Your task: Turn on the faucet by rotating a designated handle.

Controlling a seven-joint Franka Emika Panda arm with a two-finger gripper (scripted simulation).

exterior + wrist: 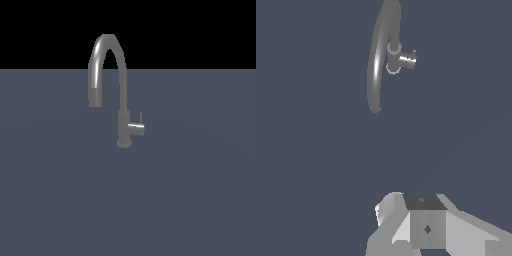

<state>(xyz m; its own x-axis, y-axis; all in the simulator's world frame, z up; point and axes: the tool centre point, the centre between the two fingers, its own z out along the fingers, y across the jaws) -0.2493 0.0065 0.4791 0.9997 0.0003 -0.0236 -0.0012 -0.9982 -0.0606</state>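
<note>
The dark grey faucet [122, 107] stands upright on the flat surface, its arched spout curving over toward the exterior view's left. The handle [136, 128], a short stubby cylinder, juts from the lower stem toward the exterior view's right, and its thin lever pin [140, 117] points up. No arm or gripper shows in the exterior view. In the wrist view I look down on the faucet [376, 65] and its handle [406, 60] from well above and some way off. Only grey blocky parts of my gripper [426, 225] show at the frame's edge, far from the handle. Its fingertips are hidden.
A plain blue-grey surface [190, 200] spreads around the faucet base in every direction. A black background lies behind it. No other objects show.
</note>
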